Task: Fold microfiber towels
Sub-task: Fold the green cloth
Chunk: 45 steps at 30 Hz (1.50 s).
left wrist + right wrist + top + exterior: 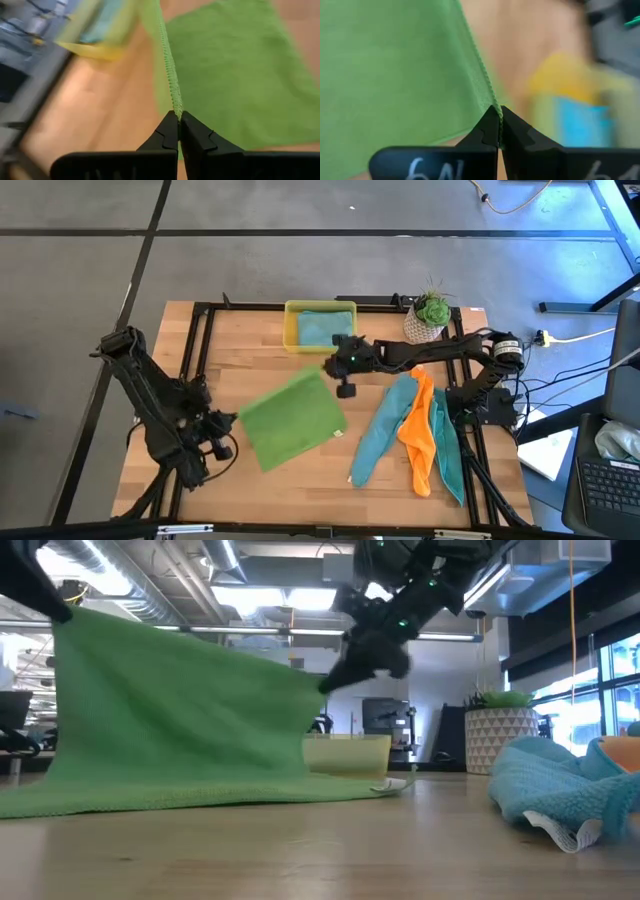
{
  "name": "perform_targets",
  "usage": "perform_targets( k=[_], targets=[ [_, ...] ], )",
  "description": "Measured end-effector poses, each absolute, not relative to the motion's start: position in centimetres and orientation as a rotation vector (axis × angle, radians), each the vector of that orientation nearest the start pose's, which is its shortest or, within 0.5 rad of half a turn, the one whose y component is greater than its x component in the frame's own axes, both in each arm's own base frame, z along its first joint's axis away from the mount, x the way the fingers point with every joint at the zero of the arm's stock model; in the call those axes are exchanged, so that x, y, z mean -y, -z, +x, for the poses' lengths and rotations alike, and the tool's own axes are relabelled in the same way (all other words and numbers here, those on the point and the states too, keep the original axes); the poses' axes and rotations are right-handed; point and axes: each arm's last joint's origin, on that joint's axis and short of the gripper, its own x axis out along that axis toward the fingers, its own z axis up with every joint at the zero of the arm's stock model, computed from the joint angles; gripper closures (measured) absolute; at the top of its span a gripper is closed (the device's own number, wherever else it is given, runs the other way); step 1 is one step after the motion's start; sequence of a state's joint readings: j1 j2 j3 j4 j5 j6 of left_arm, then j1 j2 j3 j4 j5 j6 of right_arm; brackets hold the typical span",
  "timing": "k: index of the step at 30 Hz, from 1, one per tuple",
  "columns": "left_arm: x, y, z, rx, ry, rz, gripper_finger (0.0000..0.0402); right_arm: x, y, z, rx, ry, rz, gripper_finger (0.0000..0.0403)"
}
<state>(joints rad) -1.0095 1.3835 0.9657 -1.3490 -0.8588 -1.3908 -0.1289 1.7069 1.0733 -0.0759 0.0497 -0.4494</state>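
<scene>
A lime green microfiber towel point(293, 420) is stretched between my two grippers. Its far-left edge is raised and its near part point(200, 802) lies on the table. My left gripper point(230, 423) is shut on the towel's left corner. My right gripper point(336, 372) is shut on its far corner, close to the yellow tray point(292, 328). A folded teal towel point(325, 327) lies in that tray. Two teal towels point(380, 435) and an orange one point(418, 430) lie bunched at the right. My left gripper pinches the green towel's left corner point(176, 106) between its two fingertips, slanting down. The hemmed edge runs straight away from the fingers. That corner is lifted off the table point(62, 622). My right gripper pinches the towel's far corner point(493, 107) between its fingertips, slanting down from the right. The corner is held above the table point(322, 690). The raised edge sags a little between the two grippers, and the cloth slopes down to the wood.
A potted plant point(430, 313) stands at the far right, beside the tray. The bunched towels take up the table's right part. Bare wood point(300, 490) shows along the near edge. A black frame point(200, 330) borders the tabletop.
</scene>
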Motion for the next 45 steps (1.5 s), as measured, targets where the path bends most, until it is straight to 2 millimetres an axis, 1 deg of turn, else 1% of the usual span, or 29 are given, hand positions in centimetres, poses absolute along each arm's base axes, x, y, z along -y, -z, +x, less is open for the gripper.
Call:
perform_targets(
  k=[4, 7, 10, 14, 16, 22, 27, 32, 35, 39, 42, 45],
  targets=[
    [17.2, -23.0, 12.8, -0.791, -0.467, 0.043, 0.0402, 3.2, -19.8, 35.4, -0.799, -0.133, -0.302, 0.0395],
    [18.1, -22.6, 13.0, -0.774, -0.441, 0.011, 0.0402, 2.2, -19.6, 35.2, -0.829, -0.177, -0.252, 0.0395],
    [18.9, -21.8, 13.4, -0.766, -0.434, 0.003, 0.0402, 1.5, -19.3, 34.9, -0.876, -0.199, -0.216, 0.0395],
    [20.4, -19.9, 14.3, -0.75, -0.433, 0.001, 0.0402, 0.6, -18.8, 34.1, -0.955, -0.294, -0.117, 0.0395],
    [21.0, -18.7, 14.8, -0.754, -0.442, 0.008, 0.0402, 0.2, -18.7, 34.0, -0.976, -0.311, -0.084, 0.0395],
    [22.8, -15.2, 15.9, -0.764, -0.448, 0.022, 0.0402, -1.4, -18.6, 33.8, -0.999, -0.327, -0.053, 0.0395],
    [23.5, -13.4, 16.3, -0.765, -0.449, 0.023, 0.0402, -2.8, -18.4, 33.6, -1.027, -0.352, -0.059, 0.0395],
    [23.5, -13.0, 16.5, -0.762, -0.452, 0.018, 0.0401, -3.3, -17.7, 33.5, -1.067, -0.324, -0.083, 0.0393],
    [23.6, -13.0, 16.6, -0.76, -0.447, 0.021, 0.0401, -3.3, -17.2, 33.6, -1.091, -0.321, -0.075, 0.0381],
    [24.0, -13.0, 16.8, -0.761, -0.407, 0.024, 0.0401, -3.3, -16.0, 33.7, -1.145, -0.314, -0.057, 0.0368],
    [24.2, -13.1, 17.3, -0.751, -0.38, 0.011, 0.0401, -3.4, -14.9, 33.7, -1.193, -0.336, -0.039, 0.0367],
    [24.3, -13.0, 17.9, -0.782, -0.344, 0.008, 0.0401, -3.5, -14.0, 33.5, -1.245, -0.358, -0.018, 0.037]
  ],
)
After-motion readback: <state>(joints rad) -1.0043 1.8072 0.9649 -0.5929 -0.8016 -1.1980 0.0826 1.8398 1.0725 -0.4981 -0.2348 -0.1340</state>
